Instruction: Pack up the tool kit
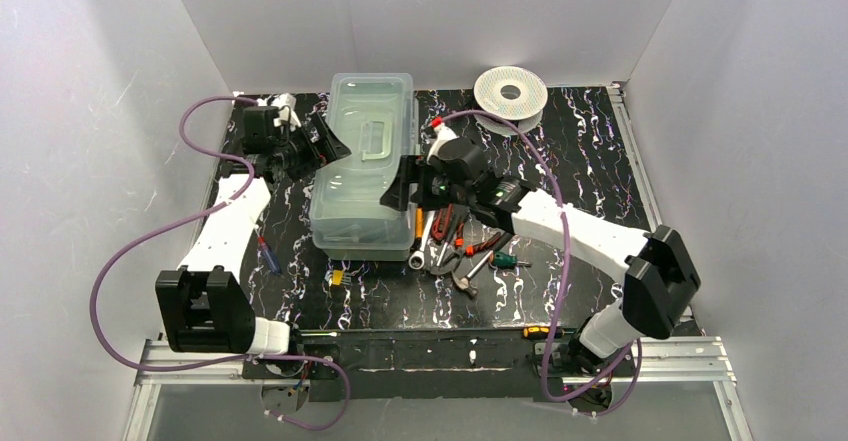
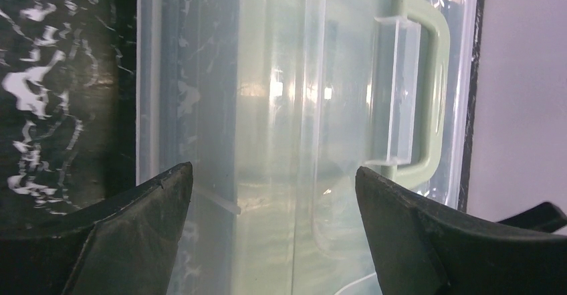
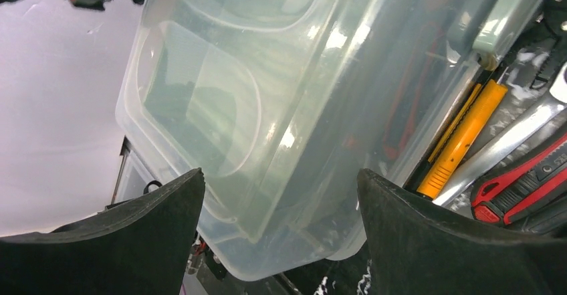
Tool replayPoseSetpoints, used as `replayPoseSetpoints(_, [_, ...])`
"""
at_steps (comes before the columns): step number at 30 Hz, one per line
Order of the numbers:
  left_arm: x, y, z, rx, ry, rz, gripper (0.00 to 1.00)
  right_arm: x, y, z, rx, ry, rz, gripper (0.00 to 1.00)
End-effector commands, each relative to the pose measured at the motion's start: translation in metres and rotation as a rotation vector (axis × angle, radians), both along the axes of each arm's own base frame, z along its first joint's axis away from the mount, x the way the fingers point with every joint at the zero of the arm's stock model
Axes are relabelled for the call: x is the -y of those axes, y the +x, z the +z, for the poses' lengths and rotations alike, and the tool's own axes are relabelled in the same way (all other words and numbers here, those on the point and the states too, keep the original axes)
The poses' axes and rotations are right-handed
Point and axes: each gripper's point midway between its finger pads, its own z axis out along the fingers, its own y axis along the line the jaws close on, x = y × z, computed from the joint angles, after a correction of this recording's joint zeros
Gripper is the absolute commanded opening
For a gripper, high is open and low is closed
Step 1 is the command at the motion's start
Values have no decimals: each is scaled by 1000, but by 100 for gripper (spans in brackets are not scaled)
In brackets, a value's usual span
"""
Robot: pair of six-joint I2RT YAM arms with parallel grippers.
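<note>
The pale green toolbox (image 1: 365, 161), lid seemingly down, was shown mid-bench (image 1: 590, 161) toward the far edge, flanked by the left gripper (image 1: 322, 144) and right gripper (image 1: 398, 187), jaws spread and nothing held, while the hand tools (image 1: 462, 246) lay unpacked beside it toward the right edge.

The pale green toolbox (image 1: 365, 166) stands in the middle of the bench (image 1: 580, 161), with its translucent lid on top and the green handle (image 1: 375, 143) lying flat. The tools (image 1: 465, 251) lie heaped just beside its right side — a wrench (image 1: 423, 241), a red-and-black knife (image 3: 521, 188), a yellow-handled tool (image 3: 461, 138). One small screwdriver (image 1: 268, 258) lies apart on the left.
</note>
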Motion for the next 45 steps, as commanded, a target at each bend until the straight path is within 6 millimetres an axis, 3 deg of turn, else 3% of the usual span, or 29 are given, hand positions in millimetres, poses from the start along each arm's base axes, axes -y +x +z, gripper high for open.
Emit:
replayPoseSetpoints(1, [61, -49, 9, -86, -173, -163, 88, 32, 7, 3, 13, -4, -49, 91])
replayPoseSetpoints(7, [88, -66, 4, -93, -187, -223, 88, 68, 9, 4, 21, -17, -86, 92])
replayPoseSetpoints(11, [94, -68, 3, -87, -173, -238, 89, 85, 5, 8, 51, -35, -97, 94])
replayPoseSetpoints(16, [79, -59, 13, -50, -64, -213, 91, 114, 5, 13, 52, -84, -165, 98])
replayPoseSetpoints(23, [53, -46, 1, -89, -14, -139, 91, 185, 0, 7, 48, -173, -371, 98])
replayPoseSetpoints(25, [46, -44, -6, -97, -29, -120, 86, 208, -6, -3, 22, -205, -452, 98])
replayPoseSetpoints(29, [28, -42, -14, -108, -58, -65, 85, 266, -29, -50, -130, -343, -697, 98])
replayPoseSetpoints(33, [16, -44, -5, -77, -44, -38, 85, 301, -66, -95, -303, -495, -816, 97])
replayPoseSetpoints(35, [13, -48, 10, -30, -28, -43, 85, 302, -79, -114, -362, -517, -796, 95])
replayPoseSetpoints(36, [11, -58, 30, 25, -10, -55, 89, 288, -94, -143, -444, -469, -731, 93])
replayPoseSetpoints(41, [3, -79, 57, 98, 46, -61, 92, 258, -98, -164, -520, -381, -623, 89])
replayPoseSetpoints(45, [0, -92, 71, 136, 66, -61, 93, 252, -98, -181, -562, -437, -616, 89])
